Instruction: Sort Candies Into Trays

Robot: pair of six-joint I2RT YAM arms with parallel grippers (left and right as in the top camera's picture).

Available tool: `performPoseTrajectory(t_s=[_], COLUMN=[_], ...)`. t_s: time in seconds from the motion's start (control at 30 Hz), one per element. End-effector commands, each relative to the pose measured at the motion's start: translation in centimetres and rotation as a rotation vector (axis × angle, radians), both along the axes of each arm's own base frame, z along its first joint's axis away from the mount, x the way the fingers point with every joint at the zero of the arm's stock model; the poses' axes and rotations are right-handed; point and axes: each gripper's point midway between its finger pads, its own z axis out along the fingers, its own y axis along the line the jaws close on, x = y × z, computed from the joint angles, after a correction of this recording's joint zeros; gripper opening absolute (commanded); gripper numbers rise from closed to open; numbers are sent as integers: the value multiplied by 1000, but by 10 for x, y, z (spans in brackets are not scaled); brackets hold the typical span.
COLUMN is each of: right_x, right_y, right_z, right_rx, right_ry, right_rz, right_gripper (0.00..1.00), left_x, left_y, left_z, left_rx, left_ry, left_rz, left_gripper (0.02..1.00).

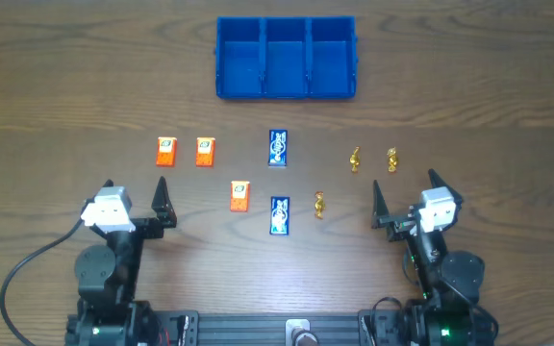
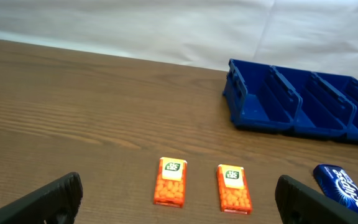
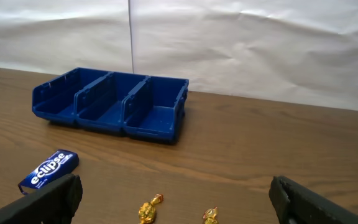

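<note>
Two orange candy boxes (image 1: pixel 166 151) lie ahead of the left gripper (image 1: pixel 137 187).

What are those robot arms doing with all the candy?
Nothing is picked up yet. The left pincer and right pincer are both open and empty. Three orange boxes, two blue packs and three gold candies lie on the table in front of them, and the blue tray has three empty bins.

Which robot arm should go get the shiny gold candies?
The right one. The right hand is open and close to the three gold candies on its own side. The left hand is farther away, by the orange boxes.
</note>
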Motion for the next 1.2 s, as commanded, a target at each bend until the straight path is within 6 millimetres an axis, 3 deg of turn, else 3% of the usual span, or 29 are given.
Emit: performPoseTrajectory(t_s=[0.03, 0.37, 0.43, 0.5, 0.67, 0.8, 0.9, 1.07, 1.2], right_x=[0, 0, 0, 0, 0, 0, 0, 0, 0], right_y=[0, 0, 0, 0, 0, 0, 0, 0, 0], right_z=[-1, -1, -1, -1, -1, -1, -1, -1, -1], right_rx=[-15, -15, -15, -15, -15, -15, -15, -15, -15], right_ry=[-4, -4, -4, -4, -4, -4, -4, -4, -4], right_rz=[0, 0, 0, 0, 0, 0, -1, 0, 0], right_gripper=[998, 998, 998, 998, 998, 998, 998, 998, 998], left_x=[-2, -2, -2, -5, -11, 19, 46, 84, 93], left_y=[-1, -1, -2, 6, 19, 20, 18, 7, 3], left_z=[-16, -15, -15, -1, 47, 67, 49, -31, -80], left_rx=[-9, -10, -98, -182, -107, -3, 19, 107, 147], left_ry=[51, 48, 53, 78, 307, 452, 581, 821, 932], left_rz=[-5, -8, 3, 70, 147, 130, 120, 23, -36], left_gripper=[998, 998, 998, 1000, 972, 998, 998, 998, 998])
